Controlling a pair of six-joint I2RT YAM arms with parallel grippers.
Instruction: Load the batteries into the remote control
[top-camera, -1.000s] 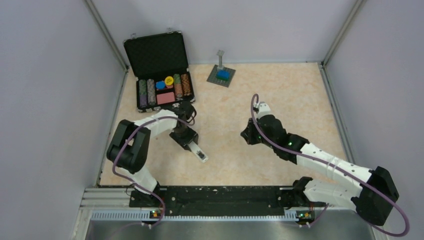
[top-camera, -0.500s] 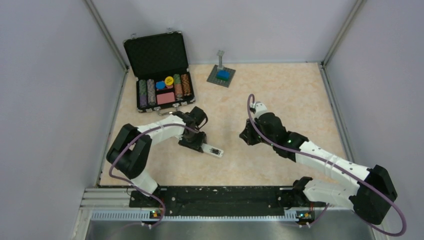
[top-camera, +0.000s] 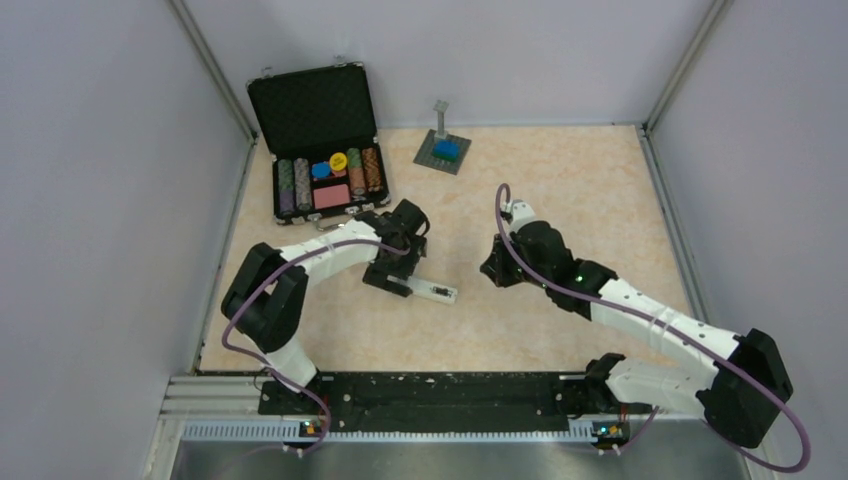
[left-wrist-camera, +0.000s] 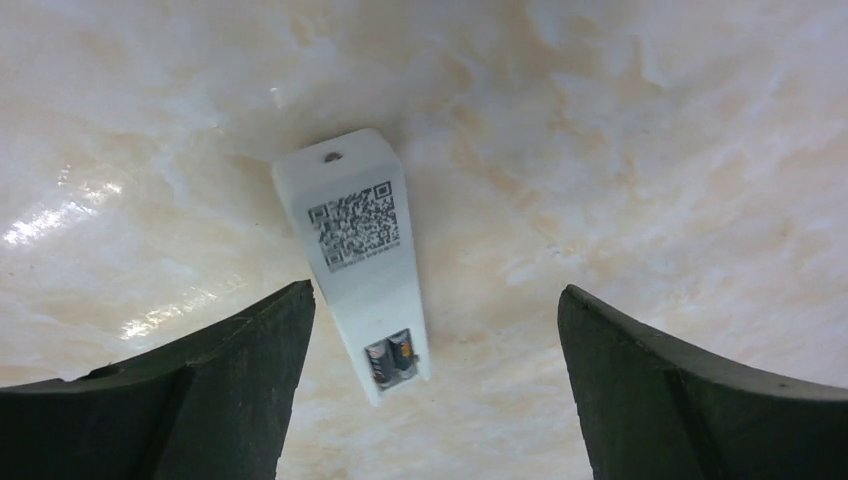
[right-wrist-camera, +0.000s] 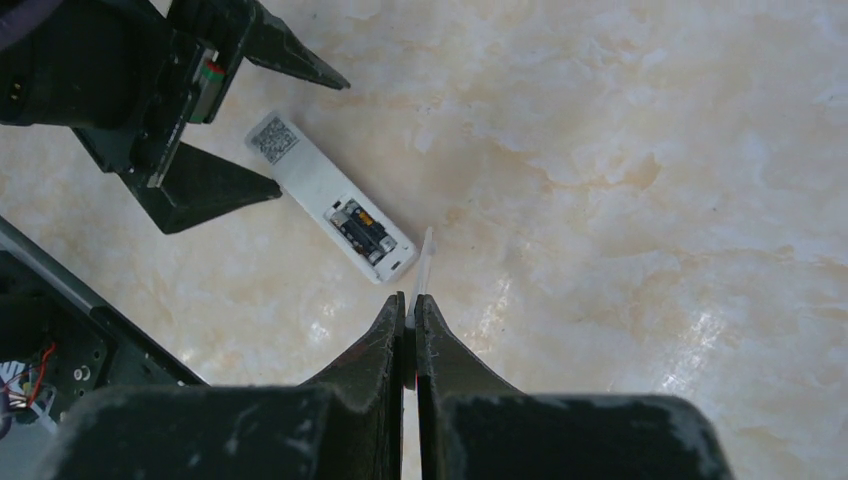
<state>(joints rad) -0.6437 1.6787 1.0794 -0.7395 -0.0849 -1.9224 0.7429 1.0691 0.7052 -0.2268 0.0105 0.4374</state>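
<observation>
The white remote control (left-wrist-camera: 360, 250) lies flat on the table, back up, showing a QR label. Its compartment at the near end is uncovered, and both dark batteries (left-wrist-camera: 392, 357) sit side by side inside it. My left gripper (left-wrist-camera: 435, 292) hangs open just above the other end, with the left finger close beside the remote and the right finger well clear. In the top view the remote control (top-camera: 437, 292) lies between the two arms. My right gripper (right-wrist-camera: 411, 300) is shut on a thin white cover plate (right-wrist-camera: 426, 262) seen edge-on, just right of the remote control (right-wrist-camera: 330, 198).
An open black case of poker chips (top-camera: 322, 150) stands at the back left. A grey baseplate with a blue brick (top-camera: 443, 150) sits at the back centre. Grey walls close in the table on three sides.
My left gripper carried the remote rightward, swinging it toward the right arm, then opened and let it go on the table. The right arm shifted only slightly.
</observation>
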